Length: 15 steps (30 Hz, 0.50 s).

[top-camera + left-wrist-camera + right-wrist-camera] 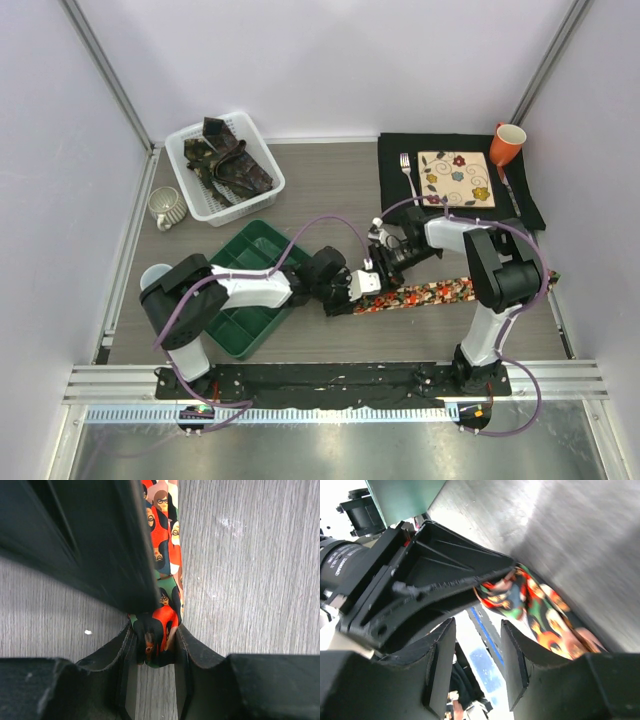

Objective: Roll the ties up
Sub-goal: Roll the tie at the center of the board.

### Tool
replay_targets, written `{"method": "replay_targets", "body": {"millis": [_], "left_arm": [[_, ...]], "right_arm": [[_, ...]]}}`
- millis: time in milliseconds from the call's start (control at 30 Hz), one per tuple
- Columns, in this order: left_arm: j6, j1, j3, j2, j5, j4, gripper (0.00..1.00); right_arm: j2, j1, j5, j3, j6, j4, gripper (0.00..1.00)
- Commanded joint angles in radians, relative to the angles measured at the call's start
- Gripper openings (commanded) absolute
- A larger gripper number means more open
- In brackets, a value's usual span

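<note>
Cloth is what my left pincer (155, 637) has hold of: the long, thin red-orange necktie (162, 555) with the many-coloured print. Its two black fingers (122, 650) are squeezed in on the near end of the tie. That end is folded into a small thick bunch, and the bunch fills the narrow gap between the jaws. The rest of the tie runs straight away from the pincer, flat on the grey wooden table (240, 580).

From the top camera I see the tie near the front middle of the table. It stretches from the left pincer off to the right, past the right arm's post, nearly to the right wall.

My right pincer (477, 630) is open about half way. Nothing is between its fingers. It hangs very close to the left pincer, right by the held end. The tie lies just to one side of it, outside the gap. I cannot tell if that finger touches the cloth.

A dark green plastic tray (250, 250) with little boxes in it sits just left of the held end, under my left arm. At the back left a white plastic basket (262, 150) holds a heap of dark patterned ties (228, 160), well apart from both pincers. A pale cup (167, 207) stands beside the basket. At the back right a square plate with flowers (455, 178) sits on a black cloth mat (395, 150). A silver fork (407, 170) lies next to the plate, and an orange mug (507, 143) stands at the mat's far corner.
</note>
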Motion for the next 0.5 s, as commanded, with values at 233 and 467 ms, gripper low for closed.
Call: {"method": "replay_targets", "body": {"millis": [233, 467], "left_arm": [[0.016, -0.007, 0.022, 0.049, -0.03, -0.14, 0.15], [0.019, -0.008, 0.025, 0.058, -0.03, -0.138, 0.15]], "right_arm": [[0.033, 0.061, -0.008, -0.048, 0.147, 0.188, 0.44], [0.071, 0.081, 0.033, -0.032, 0.171, 0.237, 0.36]]}}
